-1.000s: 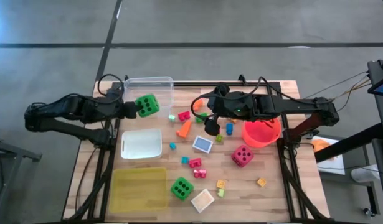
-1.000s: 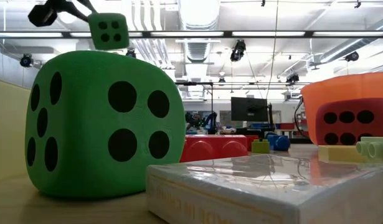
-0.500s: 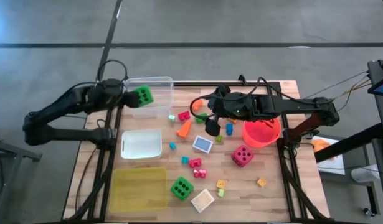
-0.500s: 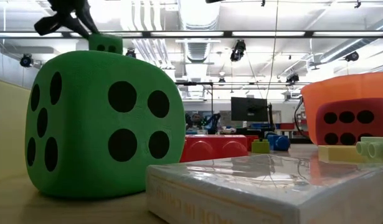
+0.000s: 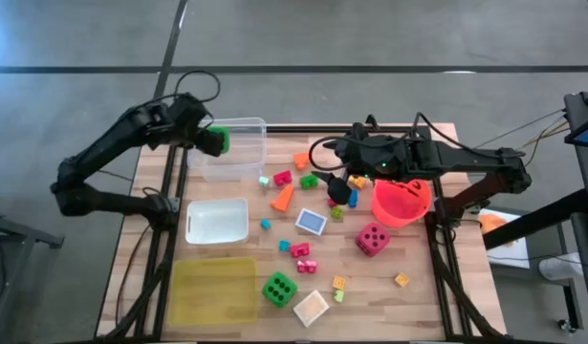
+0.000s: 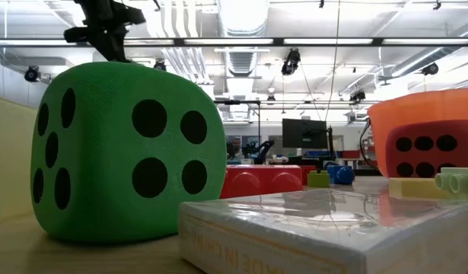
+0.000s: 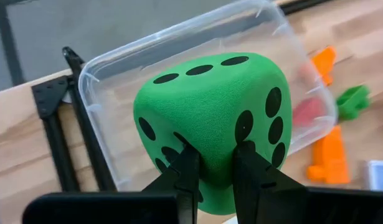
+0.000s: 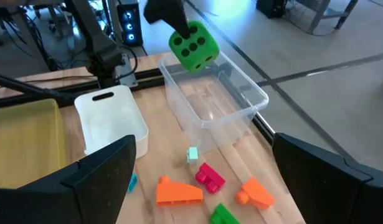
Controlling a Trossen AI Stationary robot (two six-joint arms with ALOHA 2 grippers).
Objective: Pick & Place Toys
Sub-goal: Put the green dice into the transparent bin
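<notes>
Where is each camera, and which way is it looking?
High view: above the table, looking straight down; both arms show.
Low view: at table-top height, looking across at a green die; one arm shows up top.
Left wrist view: on the left arm, looking past the left gripper at its held green die over the clear tub.
Right wrist view: on the right arm; its dark fingers show.
Both wrist views share the held die and tub.

Non-task items on the wooden table (image 5: 427, 296) — four containers.
Clear tub (image 5: 238, 162) at far left corner; white tub (image 5: 217, 222) and yellow tub (image 5: 213, 290) along left edge; red-orange bucket (image 5: 401, 204) near right edge.
</notes>
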